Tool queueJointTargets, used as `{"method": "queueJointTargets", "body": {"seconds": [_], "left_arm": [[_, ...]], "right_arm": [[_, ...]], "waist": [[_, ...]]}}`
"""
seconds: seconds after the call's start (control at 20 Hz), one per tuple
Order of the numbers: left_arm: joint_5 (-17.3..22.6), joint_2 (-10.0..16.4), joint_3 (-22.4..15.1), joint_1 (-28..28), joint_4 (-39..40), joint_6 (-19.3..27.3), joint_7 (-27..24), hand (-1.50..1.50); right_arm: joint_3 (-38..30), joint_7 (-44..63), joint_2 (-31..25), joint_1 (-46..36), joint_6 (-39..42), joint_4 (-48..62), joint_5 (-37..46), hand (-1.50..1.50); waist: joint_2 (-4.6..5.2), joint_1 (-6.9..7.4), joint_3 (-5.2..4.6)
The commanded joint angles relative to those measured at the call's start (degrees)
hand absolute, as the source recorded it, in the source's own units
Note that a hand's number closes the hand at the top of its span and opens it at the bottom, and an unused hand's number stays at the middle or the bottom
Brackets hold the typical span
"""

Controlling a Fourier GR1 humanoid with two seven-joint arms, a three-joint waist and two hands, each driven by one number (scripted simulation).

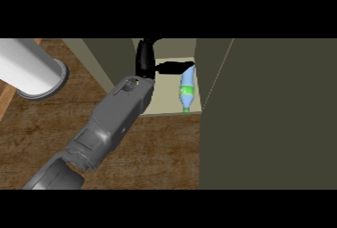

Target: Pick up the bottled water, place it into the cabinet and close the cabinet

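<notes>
The bottled water (187, 89) lies on its side on the floor of the open cabinet (164, 109), its green cap pointing at the front edge. It is clear blue with a green label. My left hand (145, 60) reaches into the cabinet just left of the bottle, at the end of a grey forearm (112, 124) that comes in from the lower left. The fingers point straight toward the back, and the thumb (172, 67) sticks out to the right, reaching the bottle's far end. Nothing is curled round the bottle. My right hand does not show.
The dark olive cabinet door (270, 116) stands open and fills the right side of the view. A large white cylinder (30, 71) stands on the wooden counter (39, 133) at the upper left. The cabinet's left wall (108, 62) is close beside my wrist.
</notes>
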Motion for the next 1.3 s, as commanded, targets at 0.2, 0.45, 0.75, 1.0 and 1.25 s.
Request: {"method": "queueJointTargets", "body": {"seconds": [0.2,0.45,0.75,1.0,1.25], "left_arm": [[1.1,1.2,3.9,-1.8,1.4,-5.5,-3.7,-1.5],[4.4,0.4,6.9,-2.2,-3.7,-13.4,-4.7,-1.5],[7.1,-0.5,1.5,5.3,-12.3,-15.0,-3.6,-1.5],[4.7,0.9,-0.6,8.8,-20.9,-15.1,2.0,-1.5],[8.5,-0.5,-8.2,18.1,-33.6,-8.4,2.1,-1.5]], "right_arm": [[0.6,2.9,2.1,2.4,-0.4,-6.8,-1.5,-1.5],[-1.8,3.7,-0.3,1.2,-1.5,-6.8,-4.9,-1.5],[-2.6,4.1,-0.6,-1.0,-1.6,-5.8,-4.7,-1.5],[2.0,5.8,3.2,2.8,-1.4,-9.3,-2.3,-1.5],[3.3,9.4,1.2,-2.5,-4.5,-8.8,-2.2,-1.5]], "waist": [[-0.34,0.45,-0.03],[-0.63,1.49,-0.07],[-1.21,1.89,0.0],[-1.55,3.39,0.0],[-1.27,3.21,-0.02]]}}
